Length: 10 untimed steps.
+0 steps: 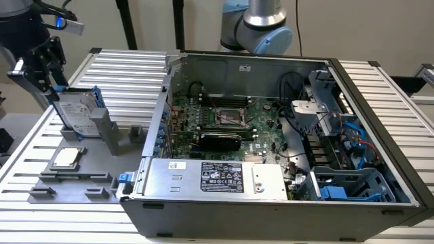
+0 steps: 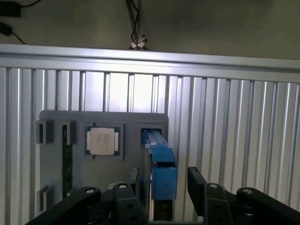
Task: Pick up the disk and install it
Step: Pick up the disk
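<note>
The disk [image 1: 76, 114] stands on edge in a slot of the grey fixture [image 1: 91, 170], leaning slightly, directly beneath the gripper [image 1: 51, 86]. In the wrist view you see the disk [image 2: 163, 161] edge-on, as a strip of blue carrier. Its label face cannot be read there, and its near end is cut off behind the gripper body. In the exterior view the slot and a grey upright post hide its lower edge.

The gripper [image 2: 164, 180] is released. Its two fingers straddle the carrier's top edge, one on each side, with a visible gap between each finger and the blue plastic. No contact can be seen.

Beside the disk, to one side of the fingers, the CPU chip [image 2: 103, 140] lies flat in its own recess of the fixture [image 2: 103, 173]. The chip [image 1: 68, 157] is apart from the disk.

The fixture rests on the slatted aluminium table [image 1: 122, 66]. The open computer case [image 1: 271, 218] stands well apart from the gripper, beyond the fixture. Note that its interior cabling hides only small parts of the bay area.
</note>
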### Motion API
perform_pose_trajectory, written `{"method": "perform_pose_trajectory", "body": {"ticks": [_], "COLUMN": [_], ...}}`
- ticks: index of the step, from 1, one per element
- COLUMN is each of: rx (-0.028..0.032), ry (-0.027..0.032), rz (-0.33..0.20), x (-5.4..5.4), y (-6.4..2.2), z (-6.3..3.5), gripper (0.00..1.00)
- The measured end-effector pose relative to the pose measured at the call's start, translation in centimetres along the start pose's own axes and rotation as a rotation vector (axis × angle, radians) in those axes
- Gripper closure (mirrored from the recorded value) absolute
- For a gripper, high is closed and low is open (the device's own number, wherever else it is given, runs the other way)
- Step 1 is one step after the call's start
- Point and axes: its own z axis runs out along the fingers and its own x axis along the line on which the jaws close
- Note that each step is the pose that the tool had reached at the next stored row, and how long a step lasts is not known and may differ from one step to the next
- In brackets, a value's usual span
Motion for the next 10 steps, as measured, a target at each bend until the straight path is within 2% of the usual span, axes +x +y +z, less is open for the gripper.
{"method": "perform_pose_trajectory", "body": {"ticks": [6, 10], "rx": [-0.0003, -0.0041], "ry": [-0.0039, -0.0069], "rz": [0.0, 0.0], "x": [0.4, 0.4], "y": [-0.18, -0.3], "z": [1.01, 1.5], "gripper": [0.0, 0.0]}}
